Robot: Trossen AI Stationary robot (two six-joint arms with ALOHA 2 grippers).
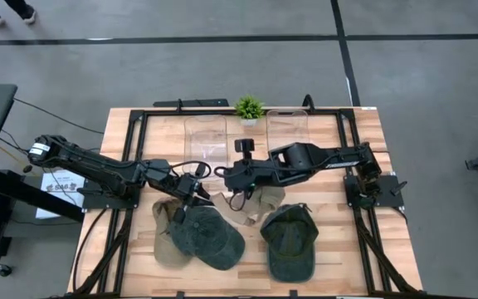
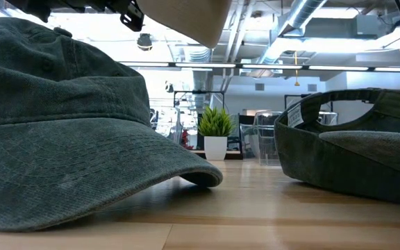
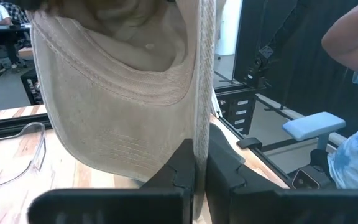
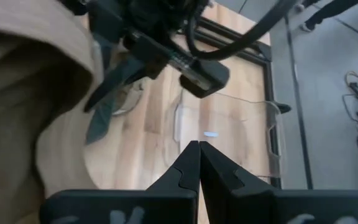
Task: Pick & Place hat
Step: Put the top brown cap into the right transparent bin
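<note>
My left gripper [image 3: 194,168] holds the beige hat [image 3: 123,93] lifted, pinching its edge; next I must place it. My right gripper [image 4: 197,163] is closed, empty.

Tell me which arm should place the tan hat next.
Left, probably. The left gripper is shut on the tan hat, lifted off the table. The right gripper is shut on nothing.

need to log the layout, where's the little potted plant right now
In the high view the potted plant stands at the table's far edge, near the middle, between the two clear containers.
</note>
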